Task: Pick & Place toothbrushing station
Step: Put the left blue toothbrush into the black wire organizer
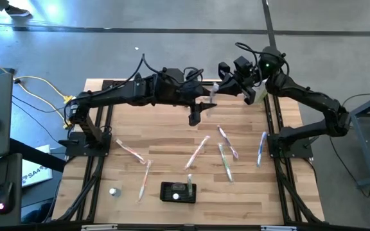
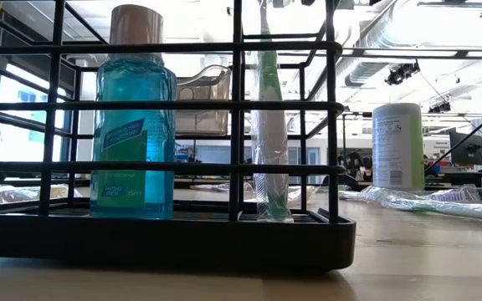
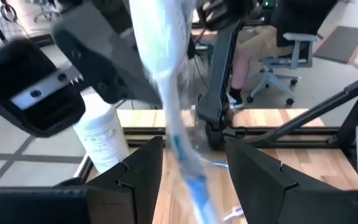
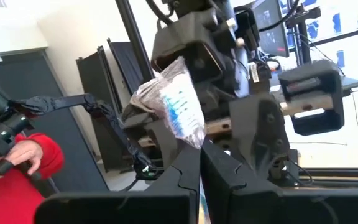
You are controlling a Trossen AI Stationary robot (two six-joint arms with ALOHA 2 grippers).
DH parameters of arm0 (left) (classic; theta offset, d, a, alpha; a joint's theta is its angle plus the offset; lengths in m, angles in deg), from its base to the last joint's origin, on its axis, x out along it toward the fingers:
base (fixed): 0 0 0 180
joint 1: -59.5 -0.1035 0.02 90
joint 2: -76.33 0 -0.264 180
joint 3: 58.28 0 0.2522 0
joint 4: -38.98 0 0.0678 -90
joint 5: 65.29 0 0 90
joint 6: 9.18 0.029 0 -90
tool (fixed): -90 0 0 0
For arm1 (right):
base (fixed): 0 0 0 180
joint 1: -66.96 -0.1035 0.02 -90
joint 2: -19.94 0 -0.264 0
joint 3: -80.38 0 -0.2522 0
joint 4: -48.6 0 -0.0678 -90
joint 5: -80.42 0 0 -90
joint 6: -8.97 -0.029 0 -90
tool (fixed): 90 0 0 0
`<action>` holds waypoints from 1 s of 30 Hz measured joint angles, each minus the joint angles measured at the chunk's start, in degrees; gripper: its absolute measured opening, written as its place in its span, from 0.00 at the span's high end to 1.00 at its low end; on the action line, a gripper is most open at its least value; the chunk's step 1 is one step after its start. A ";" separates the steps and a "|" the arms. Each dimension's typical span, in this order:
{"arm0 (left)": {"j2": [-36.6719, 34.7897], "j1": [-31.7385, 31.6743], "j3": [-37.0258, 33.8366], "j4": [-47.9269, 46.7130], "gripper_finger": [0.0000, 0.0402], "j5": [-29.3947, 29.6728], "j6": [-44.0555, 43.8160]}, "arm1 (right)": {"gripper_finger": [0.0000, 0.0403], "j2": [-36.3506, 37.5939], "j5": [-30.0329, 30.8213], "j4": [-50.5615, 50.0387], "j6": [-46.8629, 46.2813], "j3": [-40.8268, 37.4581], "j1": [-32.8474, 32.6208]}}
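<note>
Wooden slatted table (image 1: pixel 172 163), light finish, black frame rails along both sides.
Wrapped toothbrushes, several, scattered flat across the middle of the table: three near centre (image 1: pixel 198 152), one blue-handled piece toward the right edge (image 1: pixel 261 149), two toward the left (image 1: pixel 130 151).
Small round silver item (image 1: pixel 114 191), near the front left; possibly a cap.
Mouthwash bottle (image 2: pixel 132 125), blue-green liquid, upright.
White cylindrical container (image 2: pixel 398 146), upright, green label.
Seated person (image 3: pixel 260 43) on an office chair beyond the table.
</note>
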 joint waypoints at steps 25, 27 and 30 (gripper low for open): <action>0.13 0.00 0.04 -5.70 0.56 5.82 -0.89 | 1.00 0.00 0.23 -0.13 0.78 0.00 -0.02; 0.13 0.00 0.04 -5.73 0.59 5.82 -0.90 | 1.00 0.00 0.23 -0.13 0.83 0.00 0.00; 0.13 0.00 0.04 -5.79 0.65 5.82 -0.92 | 1.00 0.00 0.21 -0.15 1.19 0.02 -0.02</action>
